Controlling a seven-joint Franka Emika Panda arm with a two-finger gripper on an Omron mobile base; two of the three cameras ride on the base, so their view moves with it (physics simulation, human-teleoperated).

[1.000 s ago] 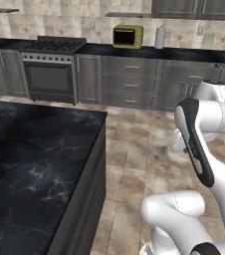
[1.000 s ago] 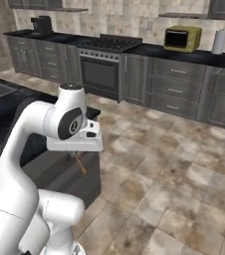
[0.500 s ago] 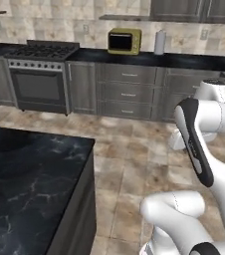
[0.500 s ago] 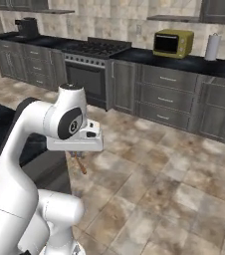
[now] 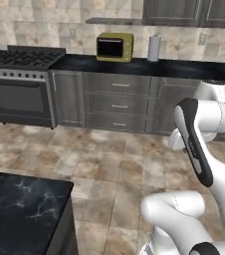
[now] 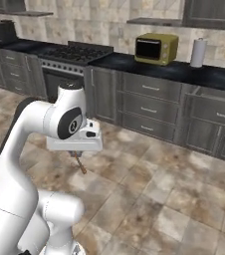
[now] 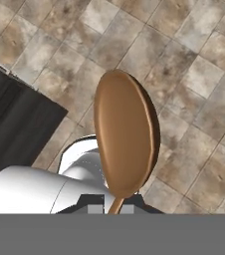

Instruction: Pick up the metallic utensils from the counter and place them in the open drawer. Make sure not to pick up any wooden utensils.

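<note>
1. The gripper is closed on a wooden spoon, its oval bowl hanging over the tiled floor.
2. The task forbids this item; dropping it in the drawer would be an error.
3. Only a corner of the black surface shows, with no metallic utensils or open drawer visible.
4. A loose grip could drop it on the floor.
</note>
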